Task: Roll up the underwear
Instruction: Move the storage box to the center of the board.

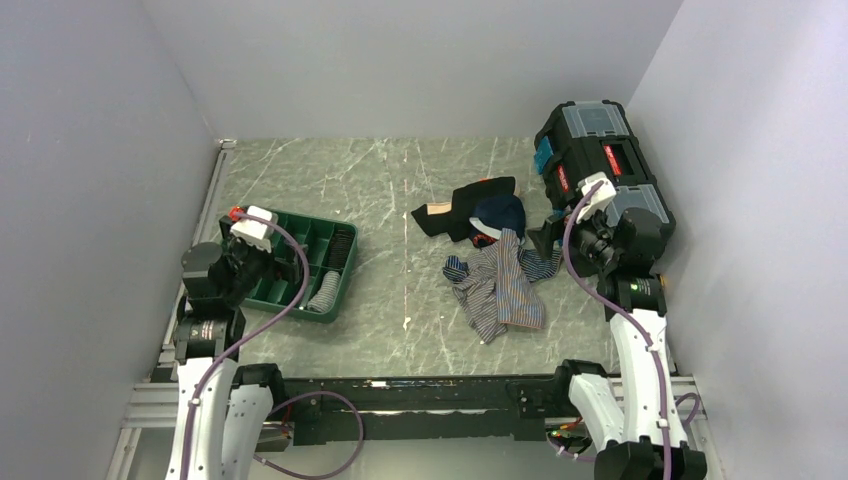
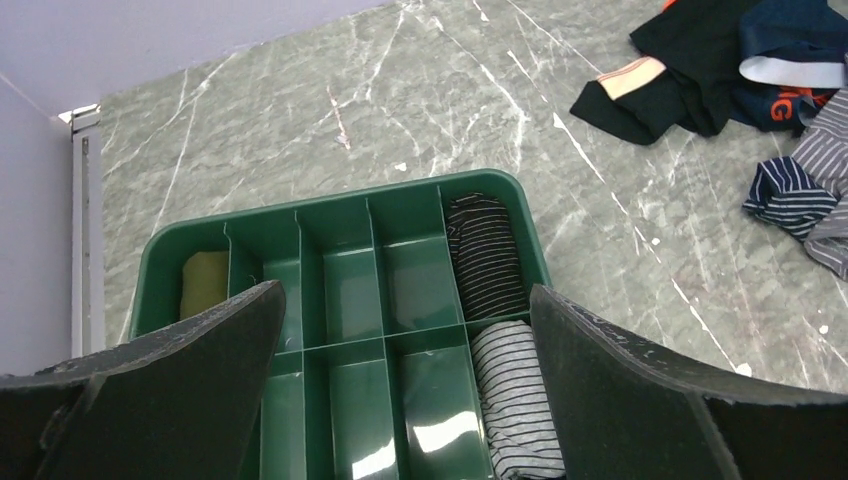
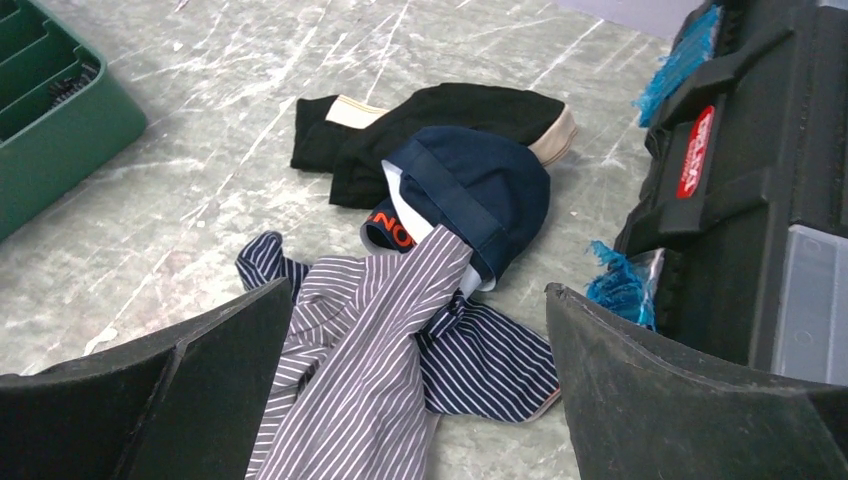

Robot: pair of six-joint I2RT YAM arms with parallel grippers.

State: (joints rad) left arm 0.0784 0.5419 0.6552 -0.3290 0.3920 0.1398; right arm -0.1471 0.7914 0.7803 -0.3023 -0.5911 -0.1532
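The underwear [image 1: 503, 285], pale grey-and-white pinstriped boxers, lies crumpled on the marble table right of centre. In the right wrist view the underwear [image 3: 365, 360] lies below and between my open fingers, partly covering a navy striped garment [image 3: 495, 365]. My right gripper [image 1: 548, 240] [image 3: 418, 290] hovers open just right of the pile, holding nothing. Its grey cloth [image 2: 825, 150] also shows at the left wrist view's right edge. My left gripper [image 1: 262, 268] [image 2: 405, 295] hangs open and holding nothing over the green tray [image 1: 300, 213].
The tray [image 2: 340, 195] holds a dark striped roll [image 2: 487, 250], a light striped roll [image 2: 515, 390] and a yellow item [image 2: 203, 285]. A black garment [image 1: 465, 210] and a navy garment [image 1: 498, 212] lie behind the underwear. A black toolbox [image 1: 600, 160] stands at the right wall.
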